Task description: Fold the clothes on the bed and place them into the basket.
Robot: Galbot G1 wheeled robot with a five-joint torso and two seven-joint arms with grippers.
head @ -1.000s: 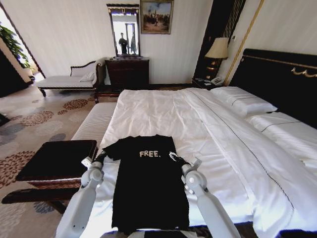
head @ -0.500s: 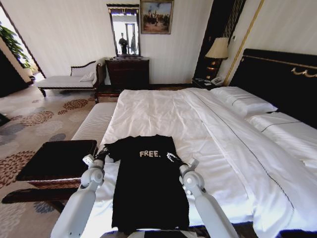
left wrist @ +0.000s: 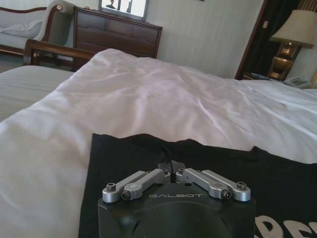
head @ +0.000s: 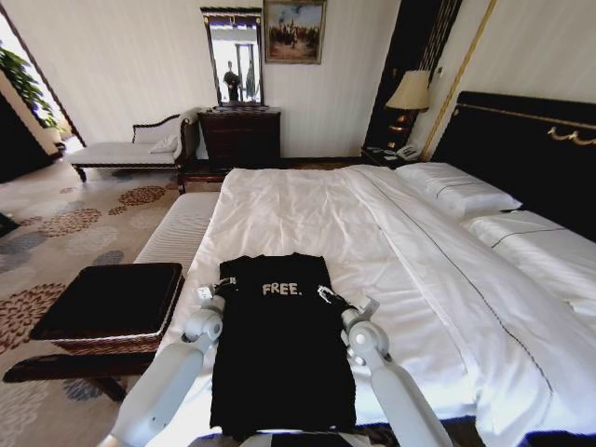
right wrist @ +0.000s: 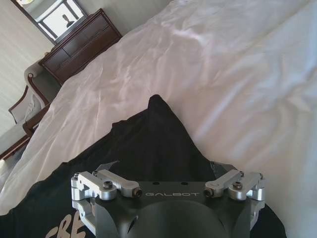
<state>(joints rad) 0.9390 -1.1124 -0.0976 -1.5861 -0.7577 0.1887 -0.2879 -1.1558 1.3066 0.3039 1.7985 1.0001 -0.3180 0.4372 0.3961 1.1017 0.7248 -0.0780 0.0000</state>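
A hotel-style bedroom

A very large bed [head: 372,223] with white sheets, pillows [head: 456,191] and a gold-trimmed black headboard [head: 526,149] — beyond it a dark dresser [head: 239,137], a mirror [head: 233,58], a framed painting [head: 294,31], a bedside lamp [head: 409,91], a chaise longue [head: 130,149] and patterned carpet [head: 56,233]

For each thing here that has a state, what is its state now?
T-shirt: flat on the bed, left sleeve folded in, right sleeve also folded in.
Basket: beside the bed, no shirt in it.
Left claw: shut, at the left shoulder.
Right claw: open over the right sleeve.
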